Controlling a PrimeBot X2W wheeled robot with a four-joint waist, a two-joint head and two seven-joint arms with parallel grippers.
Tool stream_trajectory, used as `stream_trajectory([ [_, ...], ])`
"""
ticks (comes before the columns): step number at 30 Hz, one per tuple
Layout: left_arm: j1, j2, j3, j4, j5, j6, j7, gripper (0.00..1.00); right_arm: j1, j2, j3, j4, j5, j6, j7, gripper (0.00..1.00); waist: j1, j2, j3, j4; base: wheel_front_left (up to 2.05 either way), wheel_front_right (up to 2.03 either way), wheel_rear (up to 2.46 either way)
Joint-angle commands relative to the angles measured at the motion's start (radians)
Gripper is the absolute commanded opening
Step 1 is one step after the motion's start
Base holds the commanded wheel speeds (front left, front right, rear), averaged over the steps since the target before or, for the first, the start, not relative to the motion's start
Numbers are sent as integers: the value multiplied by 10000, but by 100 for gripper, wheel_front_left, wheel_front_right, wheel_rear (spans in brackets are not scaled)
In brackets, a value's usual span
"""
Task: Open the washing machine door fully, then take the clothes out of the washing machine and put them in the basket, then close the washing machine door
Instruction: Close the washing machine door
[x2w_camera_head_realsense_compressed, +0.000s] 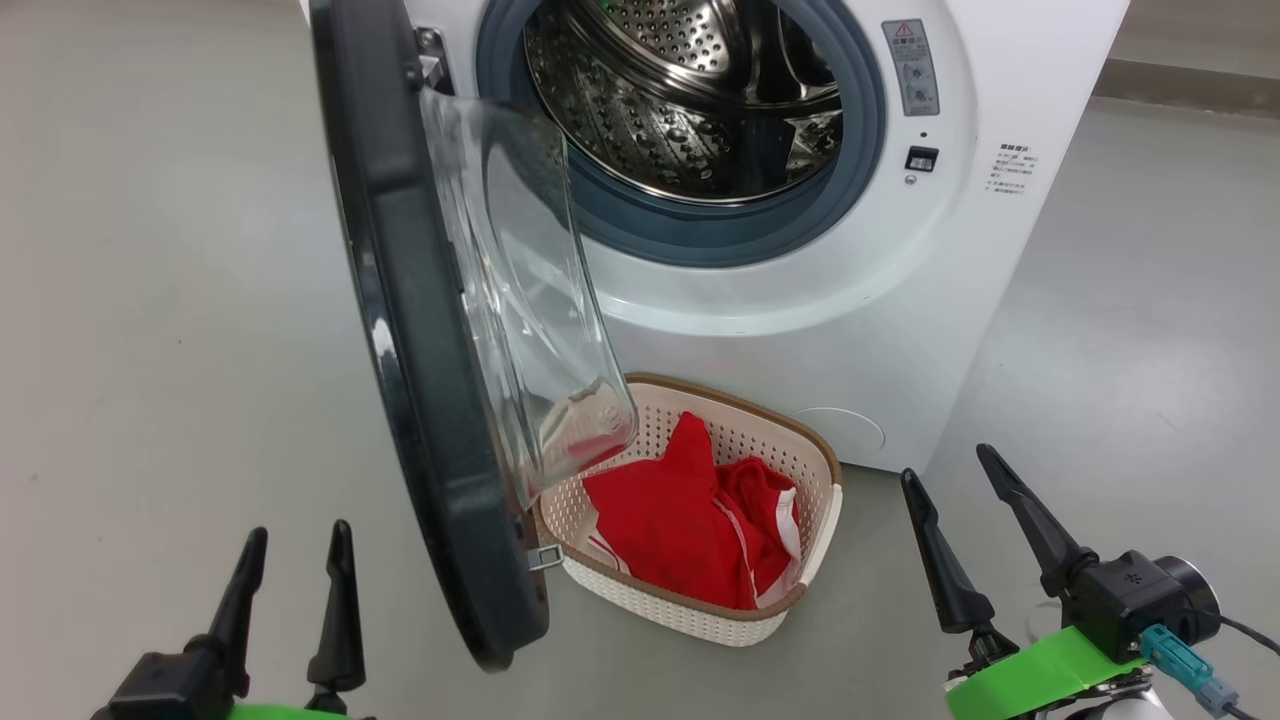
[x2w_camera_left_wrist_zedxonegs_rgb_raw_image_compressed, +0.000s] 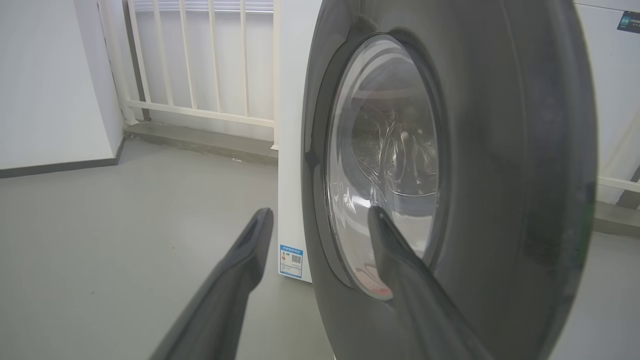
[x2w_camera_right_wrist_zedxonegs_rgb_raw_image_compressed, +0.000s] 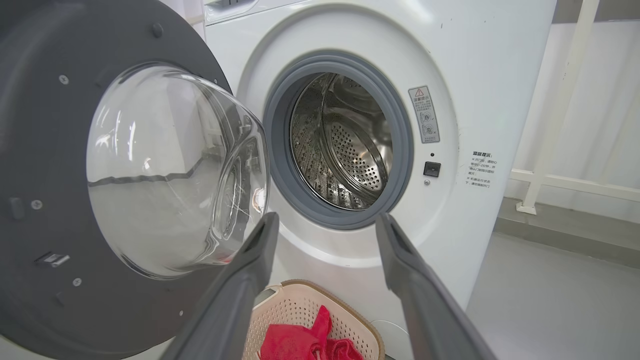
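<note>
left gripper (x2w_camera_head_realsense_compressed: 300, 530): lower left of the head view; fingers spread wide, nothing between them; on the outer side of the washing machine door (x2w_camera_head_realsense_compressed: 410, 330), apart from its black rim; its wrist view looks straight onto the door's outer face
right gripper (x2w_camera_head_realsense_compressed: 946, 462): lower right; fingers wide apart, nothing held; over the floor (x2w_camera_head_realsense_compressed: 150, 300) to the right of the basket (x2w_camera_head_realsense_compressed: 820, 470), apart from it; green tape (x2w_camera_head_realsense_compressed: 1040, 670) around the wrist
door: swung open on the machine's left side, nearly edge-on in the head view; glass window (x2w_camera_head_realsense_compressed: 520, 280) bulges toward the basket and overlaps its left corner there (contact or gap: cannot tell)
basket: on the floor just in front of the washing machine (x2w_camera_head_realsense_compressed: 900, 330), below the opening
clothes (x2w_camera_head_realsense_compressed: 680, 520): red with white stripes, bunched inside the basket; one fold peaks near rim height
machine: white front; grey rubber ring (x2w_camera_head_realsense_compressed: 700, 235) round the opening; warning sticker (x2w_camera_head_realsense_compressed: 911, 66) right of it; blue label (x2w_camera_left_wrist_zedxonegs_rgb_raw_image_compressed: 291, 261) low on its side panel
drum (x2w_camera_head_realsense_compressed: 680, 90): perforated steel, shiny
background: white railing (x2w_camera_left_wrist_zedxonegs_rgb_raw_image_compressed: 200, 60) behind the machine
</note>
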Motion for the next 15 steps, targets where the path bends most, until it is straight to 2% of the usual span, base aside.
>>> stream_trajectory([
  [1, -230, 164, 369, -185, 86, 73, -132, 100, -152, -107, 281, -271, 40, 35, -63, 100, 0, 0, 37, 3, 0, 0, 0],
  [15, -366, 121, 358, -66, 216, 37, -166, 100, -236, -184, 298, -256, 45, 35, -63, 100, 0, 0, 211, 10, 0, 0, 0],
])
